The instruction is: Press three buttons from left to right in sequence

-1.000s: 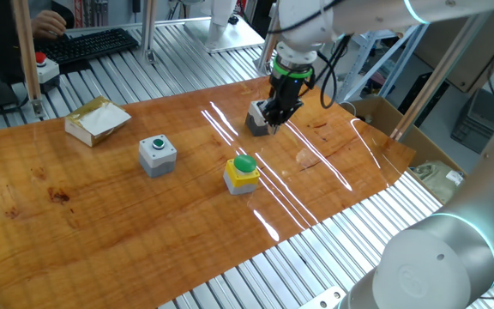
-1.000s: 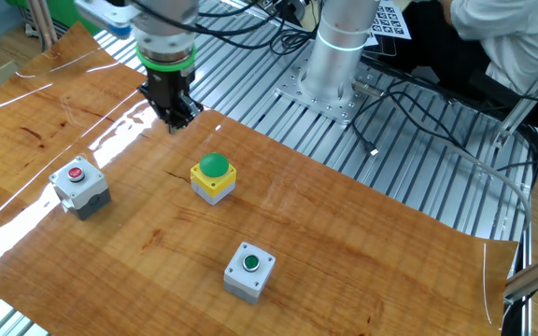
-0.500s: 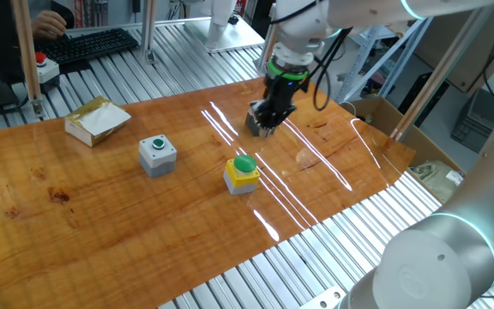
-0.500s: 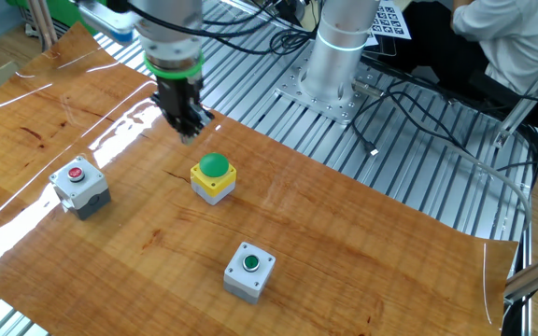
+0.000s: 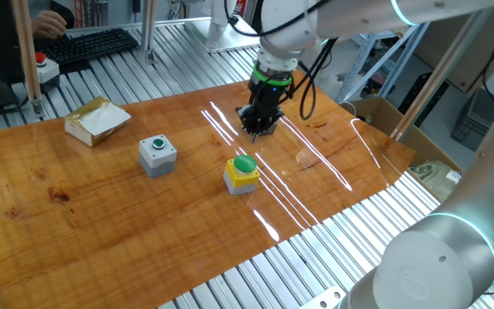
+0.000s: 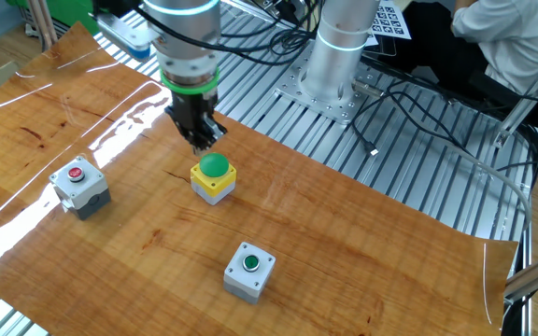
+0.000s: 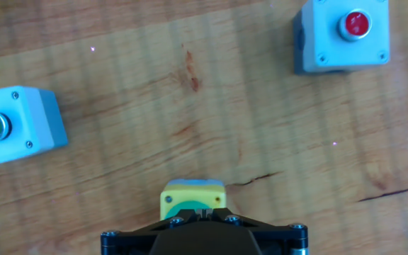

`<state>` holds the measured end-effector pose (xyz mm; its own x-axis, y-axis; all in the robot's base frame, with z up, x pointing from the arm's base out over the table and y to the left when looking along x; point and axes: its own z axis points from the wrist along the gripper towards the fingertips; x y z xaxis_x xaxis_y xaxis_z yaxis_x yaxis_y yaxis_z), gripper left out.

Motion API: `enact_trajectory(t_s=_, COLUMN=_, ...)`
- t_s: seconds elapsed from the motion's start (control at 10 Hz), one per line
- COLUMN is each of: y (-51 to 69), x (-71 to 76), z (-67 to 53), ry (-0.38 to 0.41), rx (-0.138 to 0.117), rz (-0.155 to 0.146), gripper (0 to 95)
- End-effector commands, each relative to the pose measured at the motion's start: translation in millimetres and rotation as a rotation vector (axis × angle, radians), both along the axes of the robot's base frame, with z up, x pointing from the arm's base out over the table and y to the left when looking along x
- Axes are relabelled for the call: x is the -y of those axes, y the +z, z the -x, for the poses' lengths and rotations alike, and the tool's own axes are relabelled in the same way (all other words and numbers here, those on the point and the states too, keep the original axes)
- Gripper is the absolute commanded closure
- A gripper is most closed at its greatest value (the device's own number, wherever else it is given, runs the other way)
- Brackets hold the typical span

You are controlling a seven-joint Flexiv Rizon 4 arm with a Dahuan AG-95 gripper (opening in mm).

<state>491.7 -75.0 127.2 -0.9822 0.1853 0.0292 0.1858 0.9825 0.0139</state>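
Note:
Three button boxes sit on the wooden table. The grey box with the small green button (image 5: pixel 157 154) (image 6: pixel 250 271) (image 7: pixel 13 127) is at one end. The yellow box with the green dome (image 5: pixel 242 172) (image 6: pixel 214 177) (image 7: pixel 193 198) is in the middle. The grey box with the red button (image 6: pixel 79 185) (image 7: pixel 342 35) is at the other end, and the arm hides it in one fixed view. My gripper (image 5: pixel 258 129) (image 6: pixel 201 145) (image 7: pixel 202 211) hovers just above the far side of the yellow box. Its fingertips touch each other, holding nothing.
An open cardboard box (image 5: pixel 97 120) lies at the table's far left. A red-buttoned box with a yellow ring (image 5: pixel 43 67) and a keyboard (image 5: pixel 93 45) sit beyond it. A brown carton (image 5: pixel 384 116) stands off the table's right edge. The arm's base (image 6: pixel 339 56) rises behind the table.
My gripper has moved a little closer to the yellow box with the green dome. The boxes have not moved.

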Motion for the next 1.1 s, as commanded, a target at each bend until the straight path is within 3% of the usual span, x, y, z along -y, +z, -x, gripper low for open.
enact_trajectory(t_s=0.1, y=-3.8, x=-4.3, z=3.1, ry=0.002, rx=0.0, rz=-0.001, gripper=95.0)
enact_trajectory(t_s=1.1, y=-42.3, x=-9.3, z=14.7, ry=0.01, rx=0.036, rz=-0.003, gripper=95.0)
